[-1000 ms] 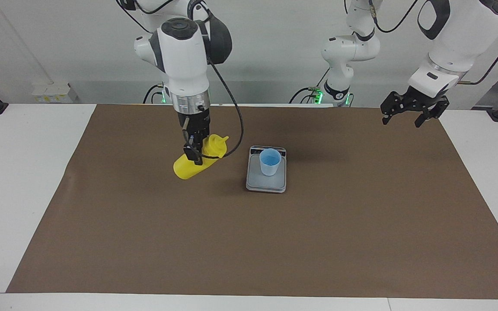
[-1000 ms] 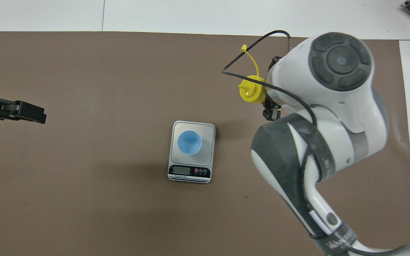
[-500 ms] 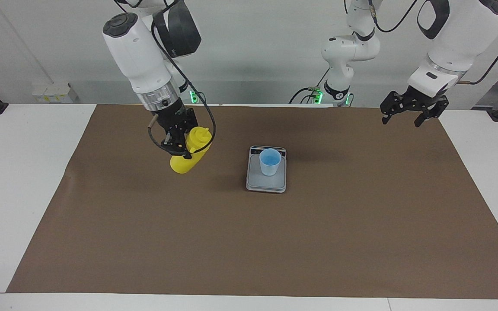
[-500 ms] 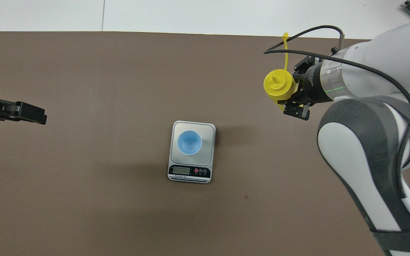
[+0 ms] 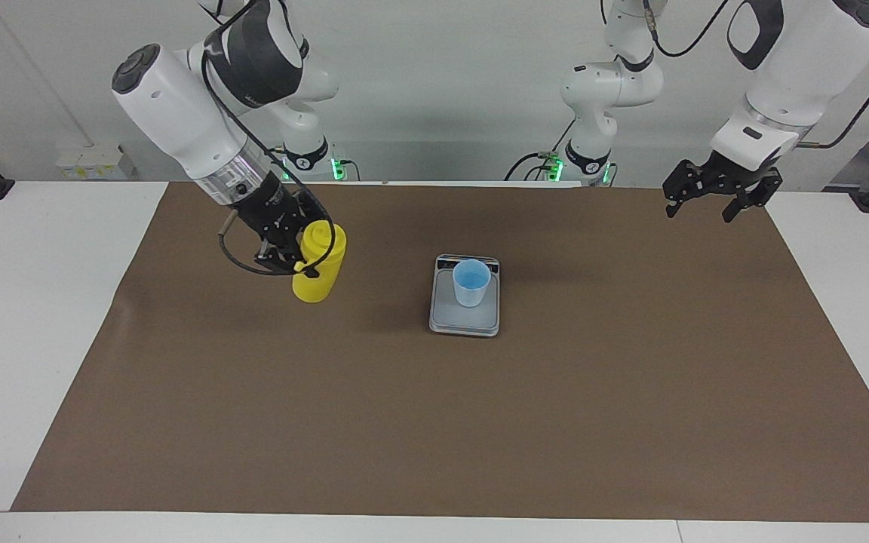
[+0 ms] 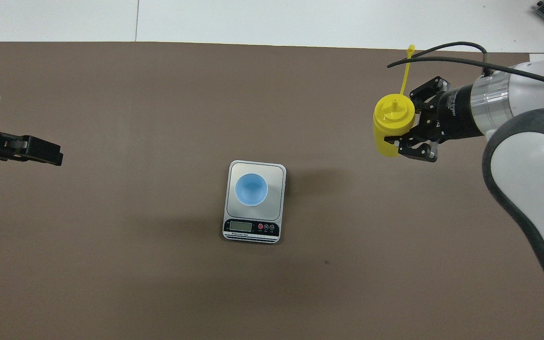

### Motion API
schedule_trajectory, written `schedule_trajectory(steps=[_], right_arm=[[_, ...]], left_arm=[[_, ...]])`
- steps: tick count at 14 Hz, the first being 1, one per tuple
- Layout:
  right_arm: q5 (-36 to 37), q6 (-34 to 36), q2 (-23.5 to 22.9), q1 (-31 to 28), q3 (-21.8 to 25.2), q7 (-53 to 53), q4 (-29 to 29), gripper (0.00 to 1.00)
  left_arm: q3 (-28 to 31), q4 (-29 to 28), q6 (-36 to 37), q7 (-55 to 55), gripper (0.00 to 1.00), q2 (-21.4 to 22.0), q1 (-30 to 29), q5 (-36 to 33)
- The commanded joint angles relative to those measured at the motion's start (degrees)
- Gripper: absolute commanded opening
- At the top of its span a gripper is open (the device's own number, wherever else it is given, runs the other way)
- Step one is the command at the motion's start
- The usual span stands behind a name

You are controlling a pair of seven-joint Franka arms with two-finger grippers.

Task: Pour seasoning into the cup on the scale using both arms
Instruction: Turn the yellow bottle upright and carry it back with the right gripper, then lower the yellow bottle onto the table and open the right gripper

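Note:
The seasoning (image 5: pixel 319 265) (image 6: pixel 391 123), a yellow squeeze bottle, is held upright toward the right arm's end of the table. Its cap hangs open on a strap (image 6: pixel 408 61). My right gripper (image 5: pixel 300 253) (image 6: pixel 404 123) is shut on its side. Its base is clear of the mat. In the middle of the mat the light blue cup (image 5: pixel 471 281) (image 6: pixel 251 189) stands on the silver scale (image 5: pixel 465 321) (image 6: pixel 277 174). The scale's display end faces the robots. My left gripper (image 5: pixel 700 213) (image 6: pixel 47 152) hangs open and empty over the mat's corner at the left arm's end, waiting.
A brown mat (image 5: pixel 434 422) (image 6: pixel 158 118) covers most of the white table (image 5: pixel 42 302). Bare white table borders it at both ends. A small dark speck (image 6: pixel 327 262) lies on the mat nearer to the robots than the scale.
The right arm has swung the bottle away from the scale toward its own end of the table and turned it from tilted to upright. The left arm has not moved.

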State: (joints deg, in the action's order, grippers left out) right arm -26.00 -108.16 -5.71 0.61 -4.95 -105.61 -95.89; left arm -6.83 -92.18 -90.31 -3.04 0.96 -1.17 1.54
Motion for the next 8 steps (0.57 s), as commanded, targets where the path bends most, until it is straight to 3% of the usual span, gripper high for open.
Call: schedule_trajectory(steps=[1,8], right_arm=[[-5.5,-0.3,4.7,-4.0,-0.6,5.0,-7.0,0.00],[-13.5,1.6,8.6,-14.9,-0.4,21.6,-18.6,0.00]], left_arm=[[-0.1,-2.6,-1.5,-0.4,1.00,1.9,-0.1,0.4],[-0.3,-2.7,-1.6,-0.2,1.00,2.0,-0.1,0.4]])
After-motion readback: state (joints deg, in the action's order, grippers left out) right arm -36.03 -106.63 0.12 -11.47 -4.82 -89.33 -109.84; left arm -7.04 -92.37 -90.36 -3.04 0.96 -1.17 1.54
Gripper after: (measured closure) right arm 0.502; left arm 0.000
